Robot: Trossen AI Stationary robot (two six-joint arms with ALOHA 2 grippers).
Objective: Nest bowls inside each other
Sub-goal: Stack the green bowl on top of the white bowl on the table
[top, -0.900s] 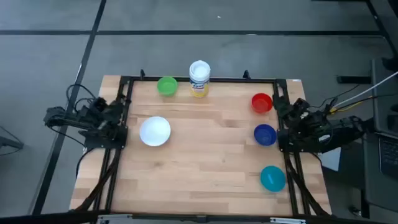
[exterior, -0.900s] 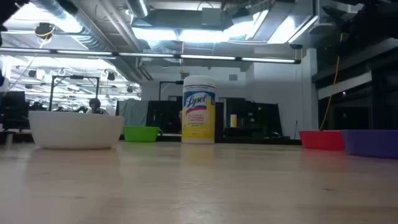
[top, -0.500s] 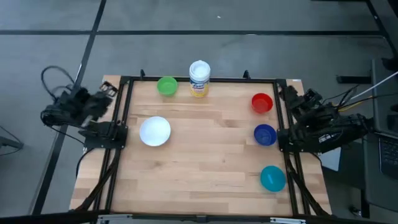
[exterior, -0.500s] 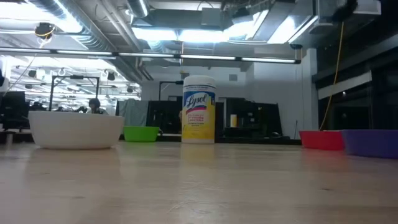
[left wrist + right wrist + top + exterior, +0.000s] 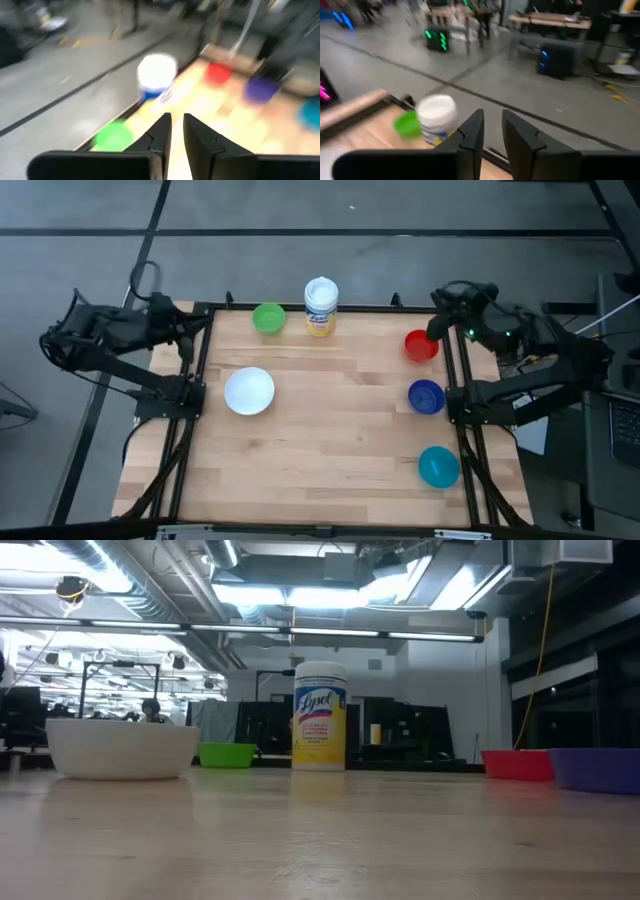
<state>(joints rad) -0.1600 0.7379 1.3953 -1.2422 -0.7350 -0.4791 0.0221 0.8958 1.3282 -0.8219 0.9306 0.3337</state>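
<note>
Five bowls rest upright and apart on the wooden table: white (image 5: 248,391) at the left, green (image 5: 268,318) at the far edge, and red (image 5: 421,345), dark blue (image 5: 426,396) and teal (image 5: 438,466) down the right side. My left gripper (image 5: 183,330) hovers over the table's far left corner, clear of the bowls, its fingers (image 5: 177,125) a narrow gap apart with nothing between them. My right gripper (image 5: 438,328) hangs just beyond the red bowl at the far right, its fingers (image 5: 492,125) likewise slightly apart and empty. Neither gripper shows in the low view.
A white-lidded canister with a yellow label (image 5: 320,305) stands at the far edge beside the green bowl. A black frame (image 5: 330,308) runs along the table's far, left and right sides. The middle and near part of the table (image 5: 330,450) is bare wood.
Both arms have moved from their places at the table's sides and swung toward the far edge. My left gripper has moved toward the far left corner. My right gripper has gone up and past the red bowl. The bowls have not moved.
</note>
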